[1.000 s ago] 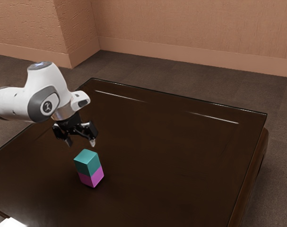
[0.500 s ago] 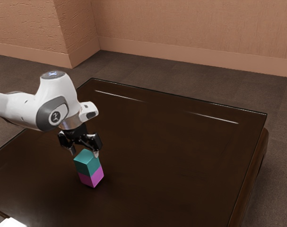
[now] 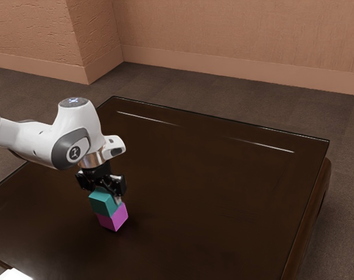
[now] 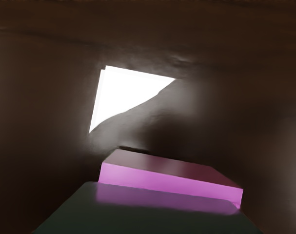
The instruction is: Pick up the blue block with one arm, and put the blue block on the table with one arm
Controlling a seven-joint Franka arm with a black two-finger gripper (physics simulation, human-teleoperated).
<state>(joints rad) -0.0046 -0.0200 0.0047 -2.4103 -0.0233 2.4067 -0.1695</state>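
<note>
Directly under the jaws, whose closure could not be told, the blue block [image 3: 102, 203] was seen off-centre over the pink block [image 3: 114, 219].

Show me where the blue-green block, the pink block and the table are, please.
Blue-green block [image 3: 100, 206]: exterior view, on a side face facing the camera.
Pink block [image 3: 121, 217]: exterior view, on its side face toward the exterior view's right.
Table [image 3: 223, 186]: exterior view, on the bare dark top.
</note>
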